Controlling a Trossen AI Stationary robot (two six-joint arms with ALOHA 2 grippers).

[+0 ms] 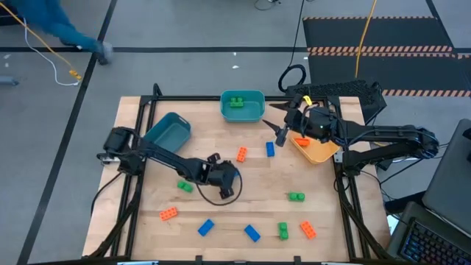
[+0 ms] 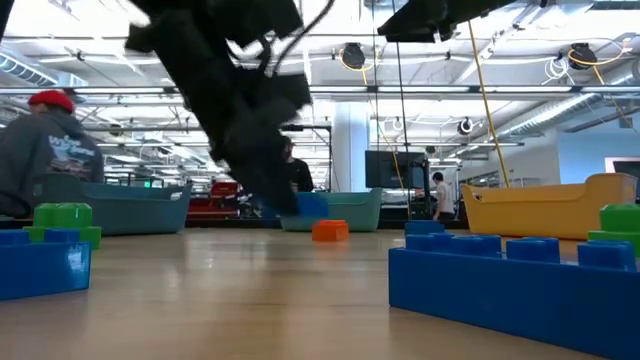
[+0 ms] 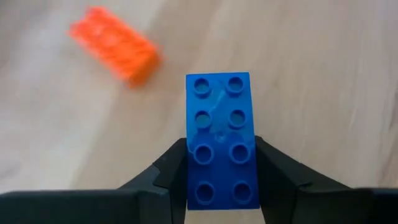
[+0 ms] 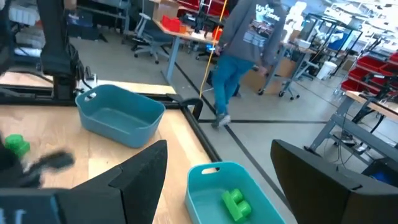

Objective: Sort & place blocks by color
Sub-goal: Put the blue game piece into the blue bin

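On the pale wooden tabletop (image 1: 243, 199), small studded plastic bricks in green, blue and orange lie scattered. The left hand (image 3: 221, 186) is near the middle of the tabletop, its two dark fingers (image 3: 163, 180) pressed against the long sides of a blue eight-stud plastic brick (image 3: 221, 140), gripping it. An orange studded brick (image 3: 114, 43) lies just beyond it on the wood. The right hand (image 1: 282, 132) hovers with fingers spread wide and empty, between a teal plastic bin (image 1: 243, 107) holding a green brick (image 1: 236, 101) and an orange-yellow bin (image 1: 318, 149).
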